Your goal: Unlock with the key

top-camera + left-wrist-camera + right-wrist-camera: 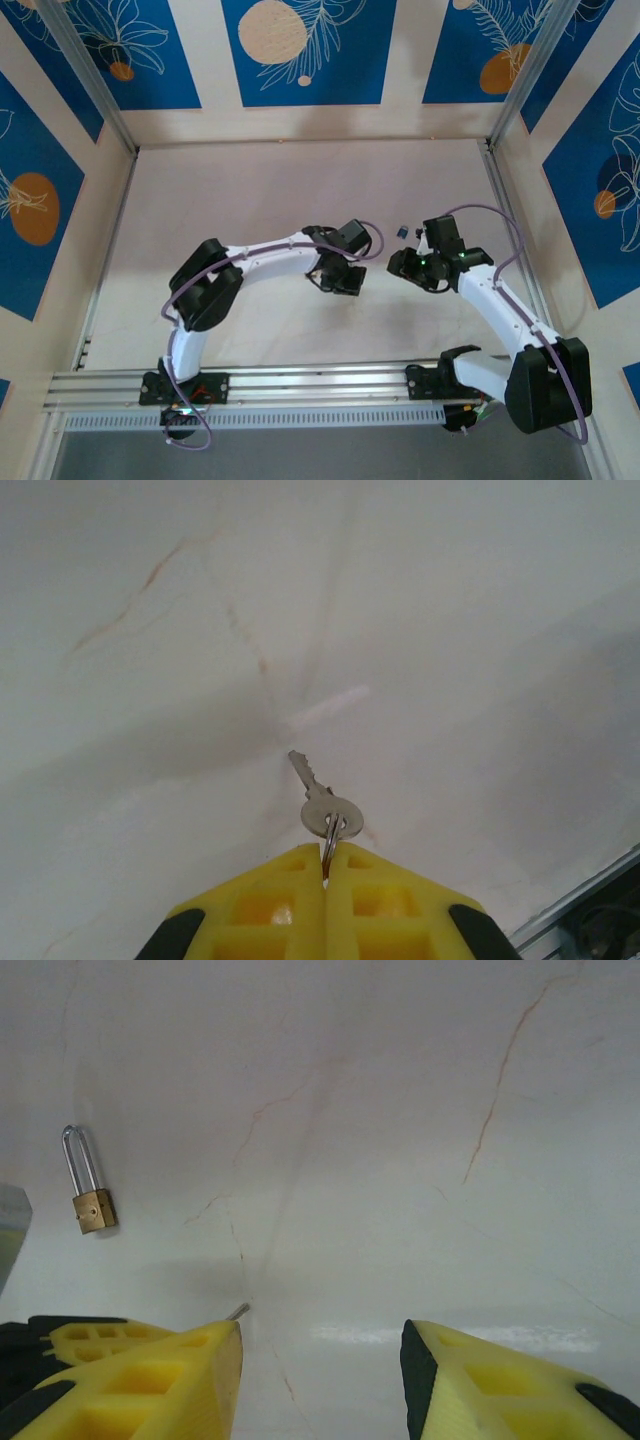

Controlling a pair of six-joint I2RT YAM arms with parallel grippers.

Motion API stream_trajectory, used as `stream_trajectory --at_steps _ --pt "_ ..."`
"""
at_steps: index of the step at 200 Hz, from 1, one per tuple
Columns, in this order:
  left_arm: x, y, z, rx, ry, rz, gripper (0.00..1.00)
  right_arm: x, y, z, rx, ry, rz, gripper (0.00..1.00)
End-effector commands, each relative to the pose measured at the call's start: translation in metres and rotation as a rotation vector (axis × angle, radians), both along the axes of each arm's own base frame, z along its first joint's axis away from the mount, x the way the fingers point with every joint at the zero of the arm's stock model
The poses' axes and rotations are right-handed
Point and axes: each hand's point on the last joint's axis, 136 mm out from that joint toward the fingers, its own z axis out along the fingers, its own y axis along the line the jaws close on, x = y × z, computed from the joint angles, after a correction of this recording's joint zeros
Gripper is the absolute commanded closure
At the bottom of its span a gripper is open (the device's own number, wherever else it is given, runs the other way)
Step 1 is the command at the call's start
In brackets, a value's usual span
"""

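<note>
Left end effector (325,853): fingers pressed together, pinching the thin ring (329,832) threaded through the head of the key (325,808).
Right end effector (320,1328): fingers spread, with bare surface (400,1160) showing between them.
Padlock (91,1198): we see it lying on the surface well ahead of the right end effector and off to its left. It has a brass body and a long silver shackle pointing away.
Path to padlock: bare surface lies between it and the right end effector.
Metal tip (239,1310): a thin grey point pokes out just beside the right end effector's left finger. We cannot tell what it belongs to.
Rail (585,905): metal, low and to the right of the left end effector.
Surface look: white, with faint brown veins.
Key place: just ahead of the left end effector's fingertips, held out by its ring, blade pointing away and slightly left. We cannot tell whether it touches the surface.
Key look: tiny and silver where we see it, with a round flat head, a hole for the ring, and a short notched blade.
</note>
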Motion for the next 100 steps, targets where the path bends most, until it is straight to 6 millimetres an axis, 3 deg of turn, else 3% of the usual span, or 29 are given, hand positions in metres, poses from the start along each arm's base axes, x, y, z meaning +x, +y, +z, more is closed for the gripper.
stream_trajectory --at_steps 1,51,100 --pt "-0.003 -0.003 -0.008 0.034 0.034 -0.041 0.99 -0.007 0.001 -0.001 0.029 0.007 0.017 0.52" --pt "0.004 -0.011 -0.028 0.04 0.081 -0.038 0.97 -0.004 -0.003 -0.003 0.049 0.01 0.004 0.52" --pt "0.019 -0.02 -0.022 0.008 0.086 -0.034 0.91 -0.002 -0.003 -0.007 0.06 0.015 -0.003 0.52"
